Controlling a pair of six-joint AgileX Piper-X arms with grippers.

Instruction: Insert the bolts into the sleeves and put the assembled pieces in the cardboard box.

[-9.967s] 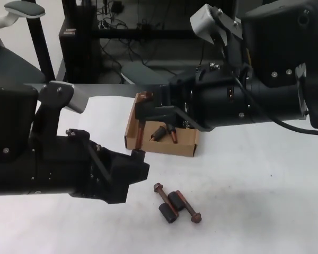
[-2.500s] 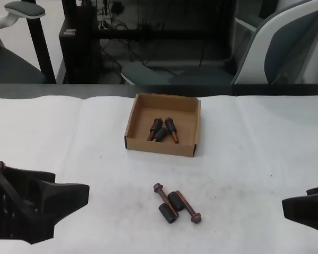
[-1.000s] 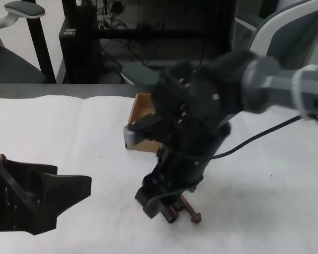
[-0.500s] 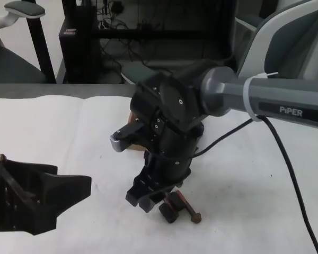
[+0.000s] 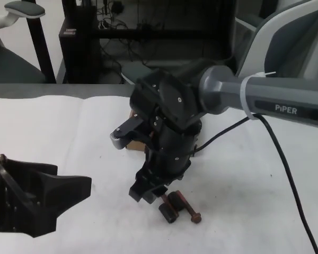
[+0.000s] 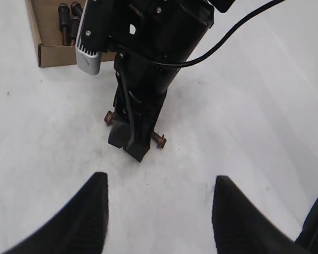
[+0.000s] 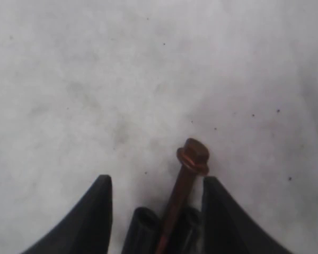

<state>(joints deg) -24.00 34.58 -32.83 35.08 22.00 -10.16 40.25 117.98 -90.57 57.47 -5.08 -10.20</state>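
On the white bench lie two black sleeves and copper bolts, loose and side by side. My right gripper hangs straight down over them, open. In the right wrist view its fingers straddle one bolt, with the sleeves on either side of the shaft. My left gripper is open and holds nothing, near the bench's front left. The cardboard box holds assembled pieces and stands behind the right arm.
The right arm and its cable cross the middle of the bench and hide most of the box in the high view. Chairs and a dark frame stand beyond the far edge. Bare white bench lies to the right and at the front.
The right arm swung in from the right and came down over the loose bolts and sleeves, settling much lower. The left gripper rose slightly and moved to the left.
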